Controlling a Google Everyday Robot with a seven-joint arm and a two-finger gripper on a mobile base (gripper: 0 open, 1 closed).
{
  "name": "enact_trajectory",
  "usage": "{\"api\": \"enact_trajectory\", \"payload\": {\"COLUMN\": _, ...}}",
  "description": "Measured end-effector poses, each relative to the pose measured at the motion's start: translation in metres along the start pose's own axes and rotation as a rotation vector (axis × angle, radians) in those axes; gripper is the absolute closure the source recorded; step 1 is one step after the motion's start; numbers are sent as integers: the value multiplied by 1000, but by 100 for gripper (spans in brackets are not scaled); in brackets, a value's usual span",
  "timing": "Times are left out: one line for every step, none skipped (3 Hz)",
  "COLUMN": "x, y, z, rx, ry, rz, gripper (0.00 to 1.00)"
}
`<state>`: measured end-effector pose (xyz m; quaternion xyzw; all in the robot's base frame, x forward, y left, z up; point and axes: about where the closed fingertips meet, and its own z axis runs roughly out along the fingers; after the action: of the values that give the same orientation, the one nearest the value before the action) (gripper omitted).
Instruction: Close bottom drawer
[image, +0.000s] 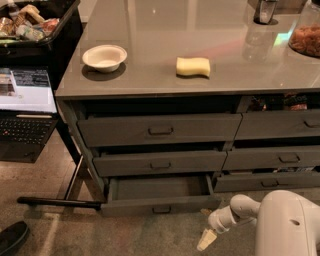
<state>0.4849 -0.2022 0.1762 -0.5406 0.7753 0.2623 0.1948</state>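
Bottom drawer (160, 205) stands partly open. Gripper (206, 240) hangs low, right of its front, apart from it; it is open. A floor bar (59, 202) reaches its left corner. Bowl (104, 57) and sponge (193, 66) sit on the counter (150, 30) above.

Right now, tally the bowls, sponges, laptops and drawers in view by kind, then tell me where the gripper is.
Bowls: 1
Sponges: 1
Laptops: 1
Drawers: 6, counting the pulled-out bottom drawer on the left
Total: 9
The gripper hangs low near the floor, right of the bottom drawer and apart from it.
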Motion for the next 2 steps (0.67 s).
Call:
{"api": "enact_trajectory", "payload": {"x": 5, "y": 0, "z": 3, "rx": -6, "ry": -14, "rz": 9, "gripper": 0}}
{"api": "enact_trajectory", "payload": {"x": 2, "y": -14, "z": 12, "rx": -21, "ry": -39, "rz": 3, "gripper": 16}}
